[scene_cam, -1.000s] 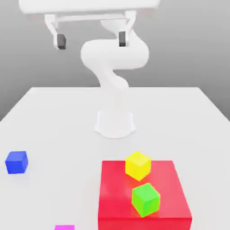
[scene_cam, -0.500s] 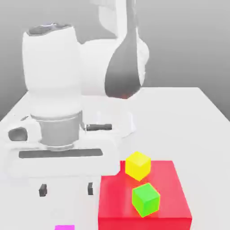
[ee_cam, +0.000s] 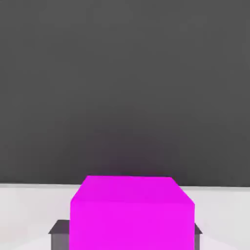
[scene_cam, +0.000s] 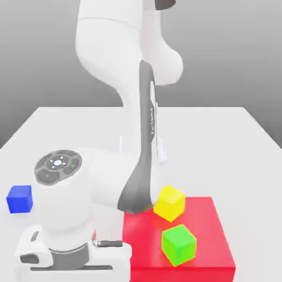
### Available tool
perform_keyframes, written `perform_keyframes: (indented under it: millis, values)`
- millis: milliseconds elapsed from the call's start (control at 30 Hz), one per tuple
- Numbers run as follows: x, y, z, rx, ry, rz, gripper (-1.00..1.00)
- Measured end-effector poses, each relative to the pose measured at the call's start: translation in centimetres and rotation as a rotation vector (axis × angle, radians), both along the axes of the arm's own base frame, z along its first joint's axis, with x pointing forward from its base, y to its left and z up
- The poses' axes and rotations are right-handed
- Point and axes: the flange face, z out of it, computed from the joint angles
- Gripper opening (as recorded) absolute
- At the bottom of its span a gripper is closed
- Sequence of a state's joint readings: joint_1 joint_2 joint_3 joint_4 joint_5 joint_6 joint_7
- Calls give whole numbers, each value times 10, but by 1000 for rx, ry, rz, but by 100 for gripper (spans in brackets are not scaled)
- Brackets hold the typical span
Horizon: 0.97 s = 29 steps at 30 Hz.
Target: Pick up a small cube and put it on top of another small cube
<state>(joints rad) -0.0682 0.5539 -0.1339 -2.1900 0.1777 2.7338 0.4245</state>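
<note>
Now, the bench (scene_cam: 220, 132) carries the arm's base at its middle, and the arm (scene_cam: 124, 82) folds forward and down toward the bench's near edge on the exterior view's left. Beside it, a red block (scene_cam: 212, 259) sits at the near edge with a yellow cube (scene_cam: 169, 202) and a green cube (scene_cam: 179, 244) resting on top, close to each other. A blue cube (scene_cam: 20, 199) sits alone near the bench's left edge in the exterior view. From the hand view, you see the magenta cube (ee_cam: 132, 215) sitting squarely between the tool's (ee_cam: 132, 233) dark fingertips (ee_cam: 59, 233), one at each flank, so the tool looks pinched on it, the cube resting low at the bench's near edge. Judging from this, your coming move is a straight lift, then a carry toward the exterior view's right, where the nearest cubes wait on the red block.
</note>
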Motion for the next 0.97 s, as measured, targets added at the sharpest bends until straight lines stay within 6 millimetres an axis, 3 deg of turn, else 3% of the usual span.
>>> perform_keyframes:
  millis: [133,200,400,567,633,700,767,867,900,967]
  values:
    - [-1,-1,49,0,0,-5,-100]
    - [-20,-33,66,-9,1,-116,-100]
    - [-115,-139,96,-27,0,-572,-100]
    - [-215,-200,111,-20,0,-972,-100]
    - [-262,-219,114,-10,-1,-1149,-100]
    - [-297,-233,107,-2,-2,-1276,-100]
    - [-283,-221,90,1,-3,-1242,-100]
    - [-281,-218,57,1,-2,-1236,-100]
    - [-281,-217,52,0,-1,-1237,100]
    - [-281,-217,52,0,-1,-1237,100]
